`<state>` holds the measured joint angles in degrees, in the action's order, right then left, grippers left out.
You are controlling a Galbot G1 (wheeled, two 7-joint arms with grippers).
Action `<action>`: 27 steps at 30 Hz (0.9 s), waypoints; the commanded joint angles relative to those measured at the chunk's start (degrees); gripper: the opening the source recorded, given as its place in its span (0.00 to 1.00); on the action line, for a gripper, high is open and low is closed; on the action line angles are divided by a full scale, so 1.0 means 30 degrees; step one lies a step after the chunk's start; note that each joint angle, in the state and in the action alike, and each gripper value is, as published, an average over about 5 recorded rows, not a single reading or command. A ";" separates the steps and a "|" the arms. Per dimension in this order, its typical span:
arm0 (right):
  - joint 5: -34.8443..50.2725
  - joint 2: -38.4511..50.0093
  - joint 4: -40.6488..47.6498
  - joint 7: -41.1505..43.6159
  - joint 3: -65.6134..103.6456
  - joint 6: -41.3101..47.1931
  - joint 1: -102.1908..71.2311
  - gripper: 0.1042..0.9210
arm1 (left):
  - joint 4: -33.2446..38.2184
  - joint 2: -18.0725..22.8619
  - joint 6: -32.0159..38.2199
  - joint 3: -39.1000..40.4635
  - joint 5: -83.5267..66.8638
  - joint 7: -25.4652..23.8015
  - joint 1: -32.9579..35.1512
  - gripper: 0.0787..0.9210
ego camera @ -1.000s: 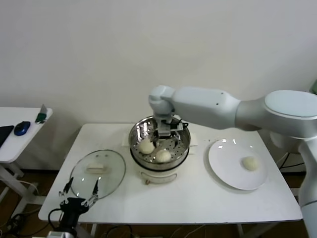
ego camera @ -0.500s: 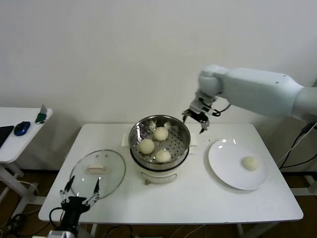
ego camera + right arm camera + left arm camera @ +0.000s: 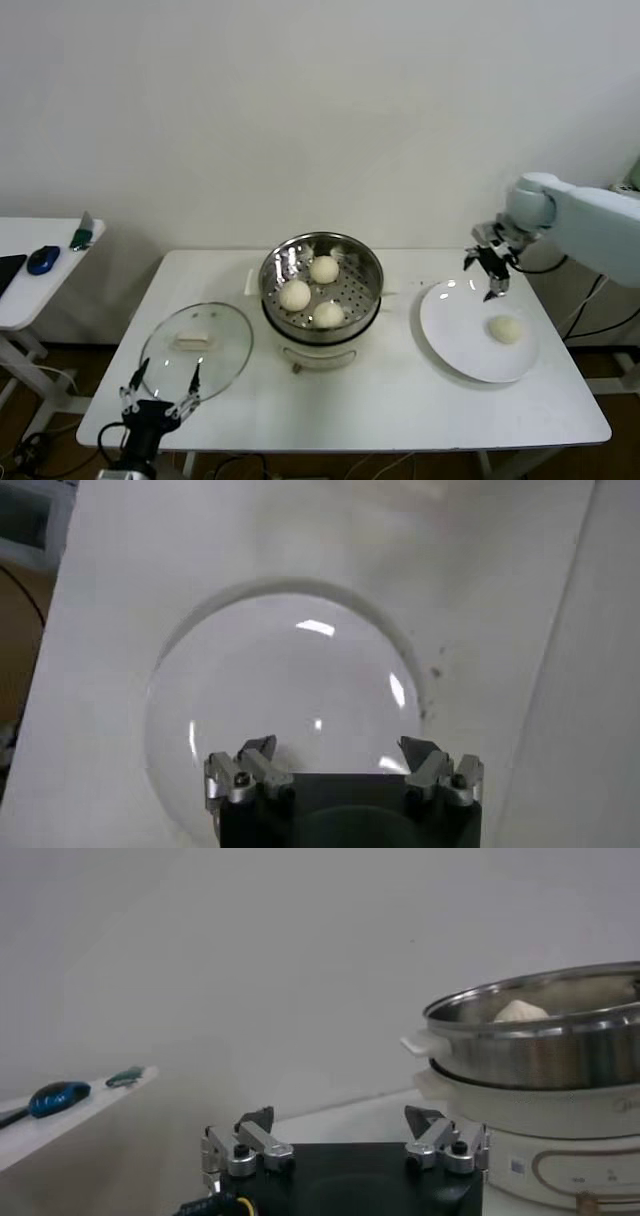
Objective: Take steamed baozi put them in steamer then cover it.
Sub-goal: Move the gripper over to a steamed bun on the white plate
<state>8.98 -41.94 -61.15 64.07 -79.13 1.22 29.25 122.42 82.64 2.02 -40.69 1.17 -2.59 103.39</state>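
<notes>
Head view: right gripper [image 3: 490, 268] hangs empty, fingers spread, over the far rim of the round white plate [image 3: 452, 340]. Last cream-white round baozi [image 3: 506, 329] lies nearer the robot (a short reach). Shiny steel steamer [image 3: 368, 272] holds three. Left gripper [image 3: 158, 384], open, parked by the table's near-left edge.

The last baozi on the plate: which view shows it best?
The head view: the last baozi lies in full sight on the white plate, below the open right gripper. The right wrist view shows only bare plate; the left wrist view misses both.
</notes>
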 commanded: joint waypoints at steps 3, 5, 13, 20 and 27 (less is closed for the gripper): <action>-0.4033 0.1153 0.4633 0.0564 0.6875 -0.1012 -0.6965 0.88 | 0.0020 0.0221 -0.0054 0.0086 0.0288 0.0000 0.0109 0.88; -0.4509 0.0842 0.5177 0.0608 0.7421 -0.1275 -0.7437 0.88 | 0.0005 0.0240 -0.0062 0.0073 0.0309 0.0003 0.0133 0.88; -0.6209 -0.0767 0.7426 0.0539 0.9490 -0.2256 -0.8597 0.88 | -0.0160 0.0309 -0.0102 0.0058 0.0375 0.0011 0.0103 0.88; -0.6737 -0.1877 0.8661 0.0589 0.9908 -0.2513 -0.8714 0.88 | -0.0212 0.0282 -0.0182 0.0016 0.0378 0.0020 -0.0002 0.88; -0.7241 -0.2564 0.9362 0.0596 1.0251 -0.2703 -0.8832 0.88 | -0.0345 0.0274 -0.0189 0.0014 0.0386 0.0022 -0.0080 0.88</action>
<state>-9.51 -46.67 -38.07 65.69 -52.18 -5.59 5.36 121.61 83.55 1.47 -40.64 2.26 -2.52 103.25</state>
